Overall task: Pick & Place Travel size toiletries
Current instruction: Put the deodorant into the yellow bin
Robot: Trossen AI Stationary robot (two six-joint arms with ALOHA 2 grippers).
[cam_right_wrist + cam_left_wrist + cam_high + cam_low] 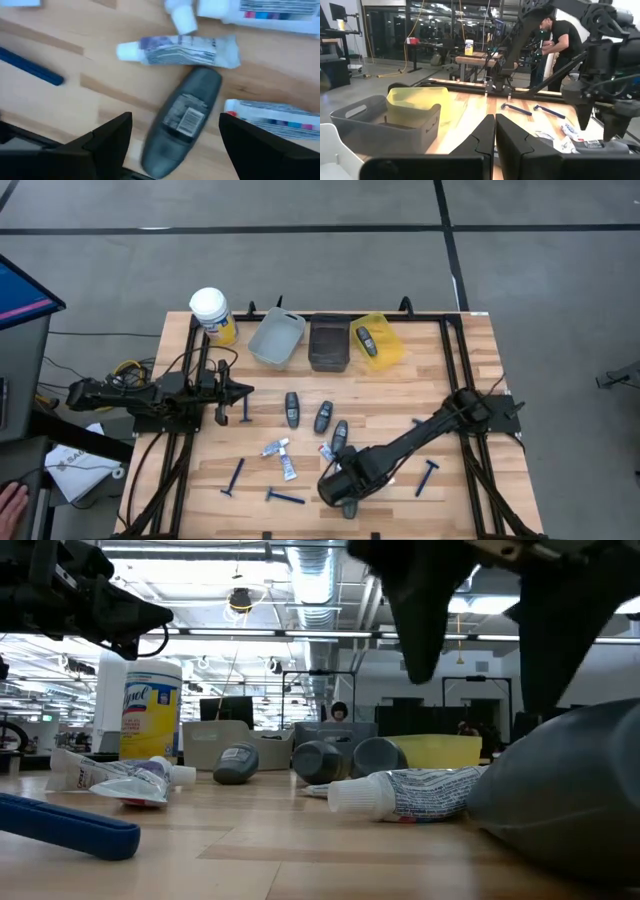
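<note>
Right wrist view is showing the right gripper [172,132] hovering wide-jawed over a dark grey mini bottle [182,120], while the left gripper [243,390] is waiting, jaws closed.

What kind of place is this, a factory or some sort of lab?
Most likely a robotics lab or workshop in a big open hall. The wooden table sits in a dark metal frame on a bare concrete floor, exposed ceiling ducts run overhead, and a person works at another bench behind.
</note>
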